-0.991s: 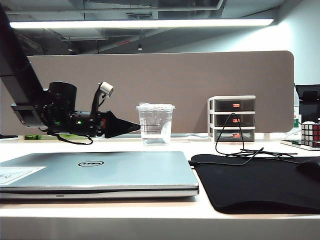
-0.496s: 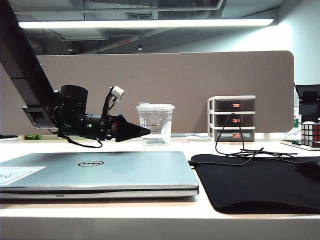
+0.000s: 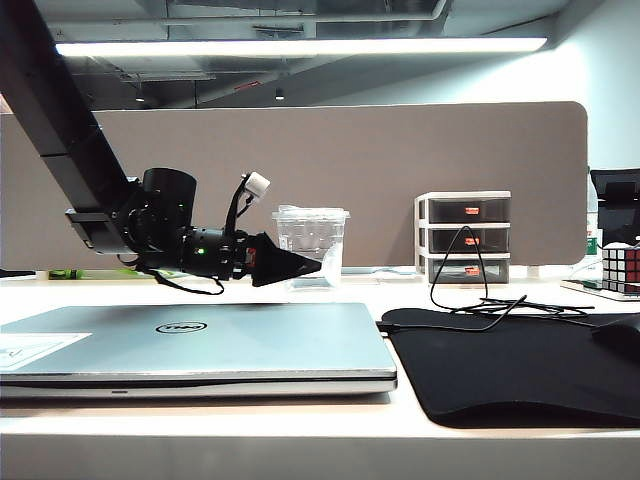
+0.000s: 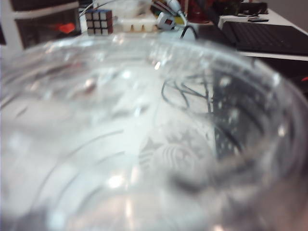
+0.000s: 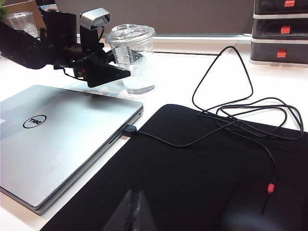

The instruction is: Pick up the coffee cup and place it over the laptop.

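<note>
The coffee cup (image 3: pixel 312 243) is clear plastic with a flat lid. It stands upright on the white desk behind the laptop's far right corner, also visible in the right wrist view (image 5: pixel 136 57). The closed silver laptop (image 3: pixel 200 340) lies flat at the front left (image 5: pixel 62 139). My left gripper (image 3: pixel 308 265) reaches in level from the left, open, its black fingertips overlapping the cup's lower half (image 5: pixel 125 73). The cup's wall and pale logo (image 4: pixel 168 154) fill the left wrist view, where the fingers are hidden. My right gripper (image 5: pixel 136 207) is shut, hovering over the black mat.
A black mat (image 3: pixel 520 370) lies right of the laptop, with a looped black cable (image 3: pixel 470 290) across it that plugs into the laptop's side. A small drawer unit (image 3: pixel 463 237) and a Rubik's cube (image 3: pixel 620 265) stand at the back right. A brown partition (image 3: pixel 420 150) closes off the desk.
My left gripper has moved right, toward the cup; its tips were at the cup's left edge and now reach further across its side. Cup and laptop have not moved.
</note>
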